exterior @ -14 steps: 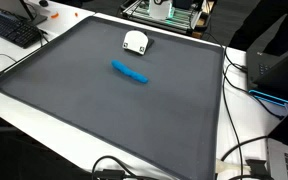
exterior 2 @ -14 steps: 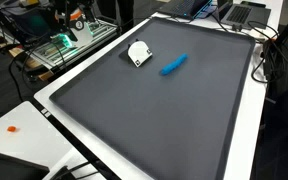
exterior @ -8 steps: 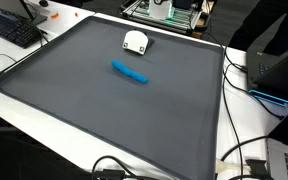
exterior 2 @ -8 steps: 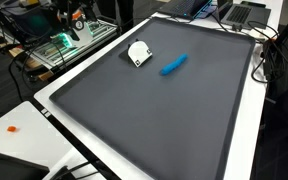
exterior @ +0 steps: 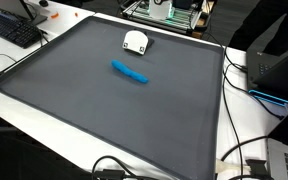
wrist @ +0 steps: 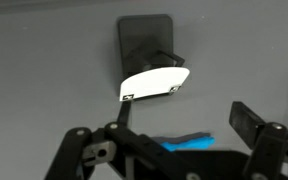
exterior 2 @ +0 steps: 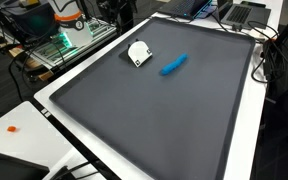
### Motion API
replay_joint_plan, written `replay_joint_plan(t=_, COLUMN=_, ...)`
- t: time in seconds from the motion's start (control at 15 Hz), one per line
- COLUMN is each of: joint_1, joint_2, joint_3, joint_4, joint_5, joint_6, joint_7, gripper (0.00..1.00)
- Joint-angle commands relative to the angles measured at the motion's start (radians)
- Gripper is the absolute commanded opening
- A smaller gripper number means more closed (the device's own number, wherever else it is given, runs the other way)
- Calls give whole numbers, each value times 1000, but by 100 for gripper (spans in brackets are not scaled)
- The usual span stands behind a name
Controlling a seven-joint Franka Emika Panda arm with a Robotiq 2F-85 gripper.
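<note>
Pincer (wrist: 162,125) wide above blue stick (exterior: 131,71) — lying well off the mat (exterior: 84,115) edges.

Matt grey mat (exterior: 104,115), smooth plastic stick (exterior: 131,72)

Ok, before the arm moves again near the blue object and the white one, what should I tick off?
1. State of the gripper: ok, it is open, with the jaws wide apart in the wrist view.
2. Nothing gripped: ok.
3. The blue object lies flat on the mat: ok in both exterior views.
4. Blue object apart from the white object: ok, bare mat shows between them.
5. Blue object lined up under the gripper: ok, roughly, in the wrist view.
6. Height of the gripper above the mat: ok, it is well clear of the mat.
</note>
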Motion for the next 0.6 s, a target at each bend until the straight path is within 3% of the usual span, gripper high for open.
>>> replay_joint_plan(t=0.0, joint_1=8, joint_2=24, joint_3=73, joint_4=-49, joint_5=86, joint_6=74, joint_7=203, gripper=100)
replay_joint_plan(t=0.53, joint_1=8, joint_2=76, joint_3=133, joint_4=-124, joint_5=260, joint_6=191, joint_7=522, gripper=100)
